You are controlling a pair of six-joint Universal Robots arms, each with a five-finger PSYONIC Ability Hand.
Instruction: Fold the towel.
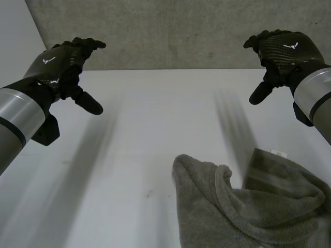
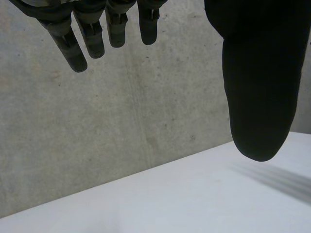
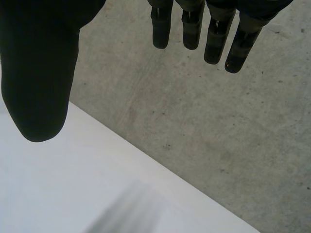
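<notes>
- One grey-green towel point(image 1: 248, 206) lies crumpled on the near right part of the white table point(image 1: 145, 134), on the side of the right arm.
- Its near and right-hand parts are cut off by the edge of the head view, so we cannot make out its full outline.
- It is bunched into rolled folds, with a hump at its left end; its corners are buried and we cannot tell how many layers lie there.
- At its far edge a flatter flap shows a faint woven band, and a small white tag point(image 1: 279, 153) sticks out there; any print on it is too small for us to read.
- Neither hand touches the towel; both hang above the far part of the table, well apart from it and from each other.
- We see the right hand point(image 1: 282, 51) over the far right, fingers loosely bent, thumb pointing down and inward, holding nothing.
- From its own wrist, the right hand point(image 3: 39, 73) has its fingers point(image 3: 214, 39) hanging relaxed, spread from the thumb, with bare table and wall past them.
- We see the left hand point(image 1: 59, 64) over the far left in the same pose, empty.
- From its wrist, the left hand point(image 2: 260, 87) hangs slack with its fingers point(image 2: 92, 39) apart from the thumb.
- Beyond the table stands a grey concrete wall point(image 1: 181, 31).
</notes>
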